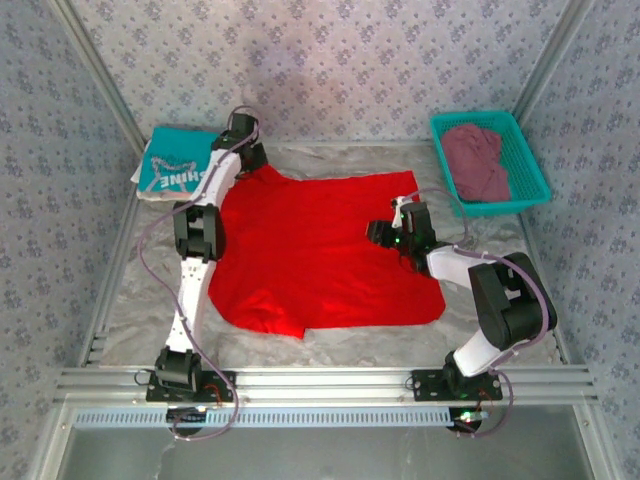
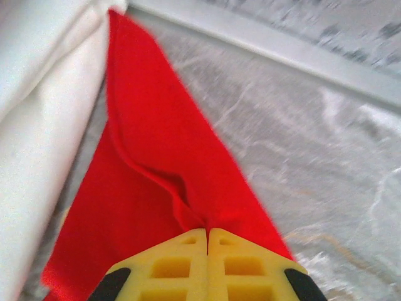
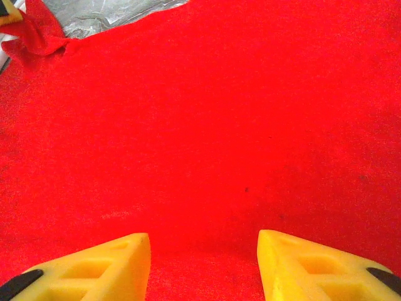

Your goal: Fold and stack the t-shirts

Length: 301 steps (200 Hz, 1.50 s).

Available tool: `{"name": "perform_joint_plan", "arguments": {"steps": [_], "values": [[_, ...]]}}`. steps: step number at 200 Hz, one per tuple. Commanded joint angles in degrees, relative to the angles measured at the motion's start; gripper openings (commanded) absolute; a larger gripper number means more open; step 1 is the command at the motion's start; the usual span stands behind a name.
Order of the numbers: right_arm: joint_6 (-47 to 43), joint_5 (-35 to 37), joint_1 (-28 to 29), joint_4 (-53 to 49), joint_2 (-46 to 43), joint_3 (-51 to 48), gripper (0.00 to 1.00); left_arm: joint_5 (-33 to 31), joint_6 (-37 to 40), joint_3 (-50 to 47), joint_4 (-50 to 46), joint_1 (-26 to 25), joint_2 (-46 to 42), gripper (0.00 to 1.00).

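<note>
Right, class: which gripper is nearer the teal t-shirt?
Left. The left gripper pinches the red t-shirt beside the teal t-shirt; the right gripper is open over the red t-shirt's right side.

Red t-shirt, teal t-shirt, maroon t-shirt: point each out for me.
red t-shirt (image 1: 320, 250): top external view, middle of the spread body.
teal t-shirt (image 1: 172, 165): top external view, its printed face, far left.
maroon t-shirt (image 1: 478, 160): top external view, bunched middle, lying in the basket (image 1: 531, 158).

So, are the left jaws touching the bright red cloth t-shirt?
Touching. Left wrist view: the left gripper pinches the bright red cloth t-shirt between shut jaws.
</note>
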Motion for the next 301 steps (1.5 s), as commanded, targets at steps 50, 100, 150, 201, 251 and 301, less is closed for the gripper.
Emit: {"name": "perform_joint_plan", "arguments": {"steps": [50, 100, 150, 201, 251, 301], "values": [[0.1, -0.2, 0.2, -0.4, 0.4, 0.8, 0.51, 9.4, -12.8, 12.7, 31.0, -0.8, 13.2, 0.34], [-1.8, 1.9, 0.1, -3.3, -0.3, 3.2, 0.51, 14.1, -9.3, 17.0, 36.5, 0.6, 11.4, 0.60], [-1.2, 3.7, -2.3, -19.6, 1.6, 16.7, 0.54, 15.5, -9.0, -22.1, 50.5, 6.3, -16.3, 0.66], [-2.0, 9.5, -3.3, -38.3, 8.3, 32.9, 0.37, 7.4, -0.9, -65.0, 42.8, 7.1, -47.3, 0.64], [-3.2, 12.8, -4.2, -49.5, 21.7, 47.2, 0.01, 3.5, 4.6, -76.8, 28.1, 4.0, -50.5, 0.36], [-1.4, 11.8, -4.6, -52.0, 33.3, 57.5, 0.00, 3.2, 3.7, -71.0, 23.2, 1.0, -41.9, 0.27]]}}
